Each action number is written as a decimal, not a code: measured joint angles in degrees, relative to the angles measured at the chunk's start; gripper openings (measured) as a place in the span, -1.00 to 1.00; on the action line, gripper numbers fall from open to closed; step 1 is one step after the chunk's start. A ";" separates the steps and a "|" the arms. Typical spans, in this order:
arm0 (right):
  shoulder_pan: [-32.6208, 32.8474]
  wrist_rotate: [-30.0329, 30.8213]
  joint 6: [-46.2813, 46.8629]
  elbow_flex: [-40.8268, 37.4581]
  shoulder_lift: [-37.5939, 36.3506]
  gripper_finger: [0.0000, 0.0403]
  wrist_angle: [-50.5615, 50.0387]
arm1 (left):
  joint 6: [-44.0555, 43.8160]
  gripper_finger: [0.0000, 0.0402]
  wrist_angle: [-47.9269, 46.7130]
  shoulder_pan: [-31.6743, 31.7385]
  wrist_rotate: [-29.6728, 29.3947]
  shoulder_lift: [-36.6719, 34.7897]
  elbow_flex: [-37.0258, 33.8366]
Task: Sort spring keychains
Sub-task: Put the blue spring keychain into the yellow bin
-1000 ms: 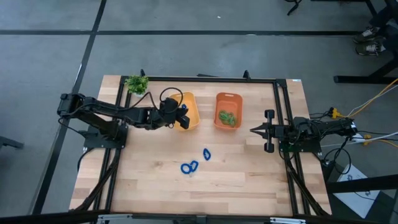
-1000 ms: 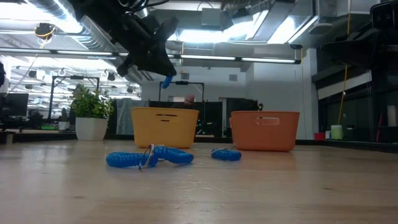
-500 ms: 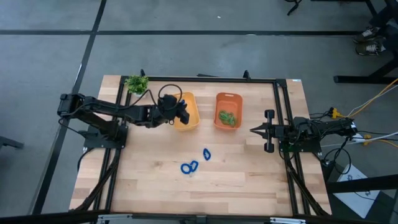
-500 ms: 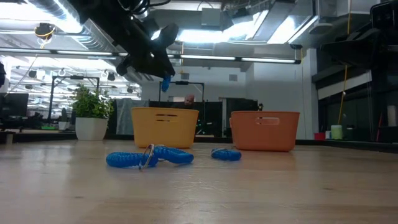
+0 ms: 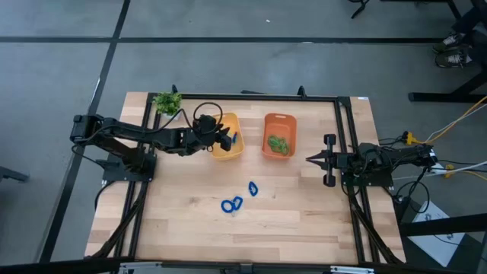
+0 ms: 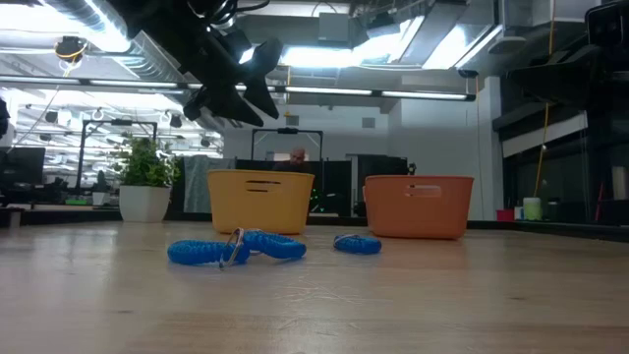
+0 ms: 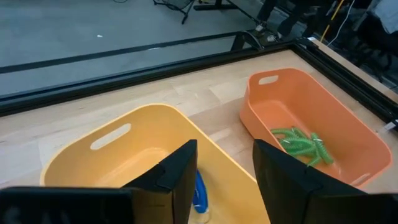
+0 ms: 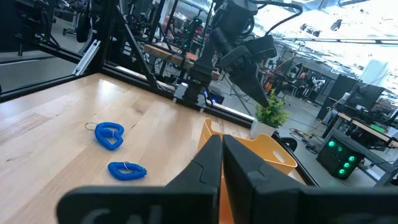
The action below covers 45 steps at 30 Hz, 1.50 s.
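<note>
Overhead, we see the left pincer (image 5: 227, 139) hanging above the yellow bin (image 5: 230, 148), its two dark fingers (image 7: 180, 171) spread apart with nothing between them. Through the gap, in the left wrist view, a blue spring keychain (image 7: 199, 193) lies inside the yellow bin toward its right wall; from above the same coil shows as a small blue streak (image 5: 234, 138) in the bin. Beside it stands the orange bin (image 5: 279, 122), and in it rests a tangle of green spring keychains (image 5: 278, 143), also plain in the left wrist view (image 7: 301, 144).

On the bare wood of the counter (image 5: 304, 221), in front of the bins, lie more blue coils: one single loop (image 5: 253, 189) nearer the bins and a joined pair (image 5: 232, 204) just beyond it toward the front edge. The low view shows them as a long blue coil (image 6: 236, 249) and a shorter one (image 6: 357, 245) ahead of the two bins, apart from each other.

Our right pincer (image 5: 310, 160) waits at the right side of the counter, well away from the bins, its fingers pressed together on nothing. A small potted plant (image 5: 167, 102) stands at the far left corner.
</note>
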 joint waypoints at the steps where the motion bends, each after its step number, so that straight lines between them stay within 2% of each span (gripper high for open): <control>1: 0.00 0.00 0.01 0.01 -0.01 -0.92 0.00 | 0.03 -0.25 0.00 0.00 0.00 0.00 0.00; 15: 0.00 0.01 0.01 0.00 -0.01 -0.92 0.00 | 0.05 -0.28 0.00 -1.51 9.25 0.00 0.00; 21: 0.00 -0.01 0.01 -0.01 0.00 -0.92 0.00 | 0.56 -0.28 0.69 -4.34 10.08 0.00 0.00; 34: 0.00 -0.01 0.01 -0.01 0.00 -0.92 0.00 | 21.00 -0.29 18.92 -14.37 10.07 0.54 0.00; 41: 0.00 0.01 0.01 -0.01 0.01 -0.92 0.00 | 22.98 -0.29 26.83 -18.58 8.97 6.25 0.15; 45: 0.00 0.01 0.01 -0.01 -0.01 -0.92 0.00 | 21.81 -0.29 26.47 -20.14 9.37 11.18 3.75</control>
